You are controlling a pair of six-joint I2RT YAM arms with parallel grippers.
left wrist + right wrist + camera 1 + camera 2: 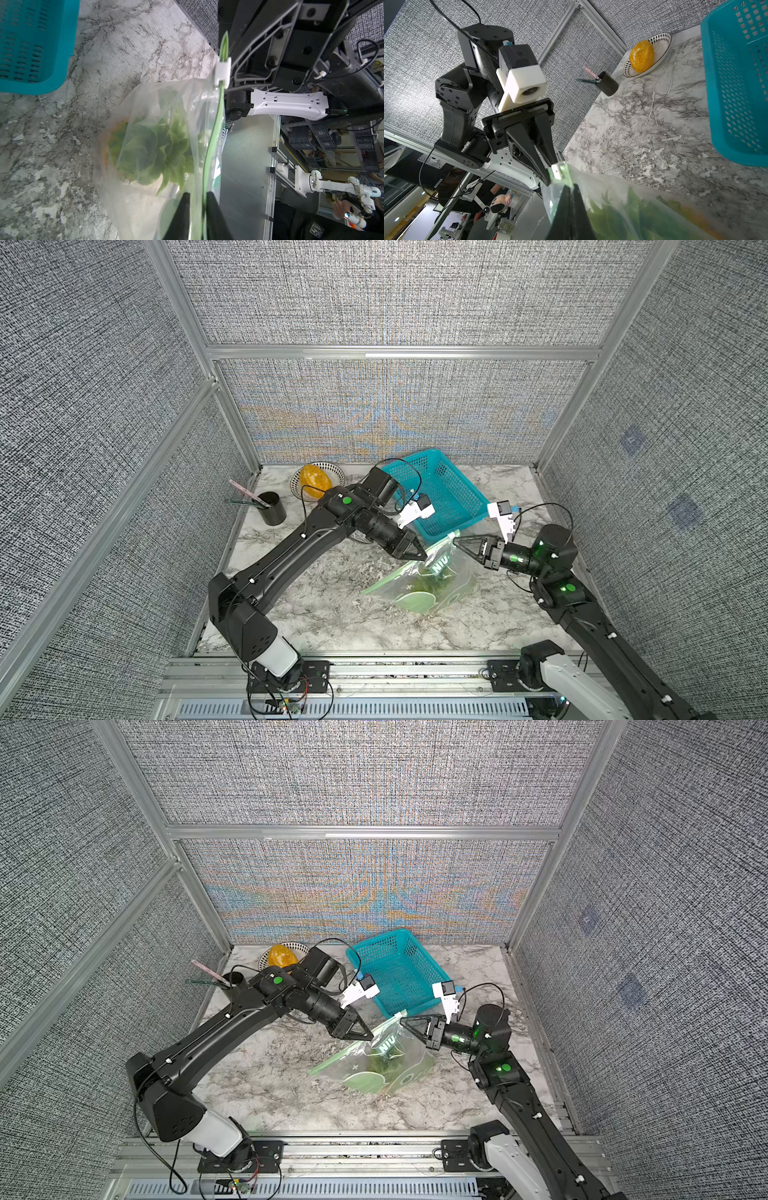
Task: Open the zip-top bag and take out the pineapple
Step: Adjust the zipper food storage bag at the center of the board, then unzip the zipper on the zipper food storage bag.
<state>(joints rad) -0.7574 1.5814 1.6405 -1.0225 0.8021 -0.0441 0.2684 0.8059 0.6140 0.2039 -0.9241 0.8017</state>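
Note:
The zip-top bag [419, 593] hangs off the table by its green zip strip [216, 128], its lower end resting on the marble. Through the clear plastic shows the pineapple [153, 149], green crown toward the mouth, with a hint of orange body behind. My right gripper [571, 187] is shut on the zip strip beside the white slider [222, 70]. My left gripper [198, 194] is open a little, its fingers astride the strip with a gap on either side. In both top views the two grippers [422, 556] [455, 541] face each other tip to tip.
A teal basket [440, 493] lies just behind the bag and grippers. At the back left are a patterned bowl [338, 475] holding a bumpy orange-yellow fruit [316, 481], and a black cup [272, 510] with pens. Grey walls enclose three sides.

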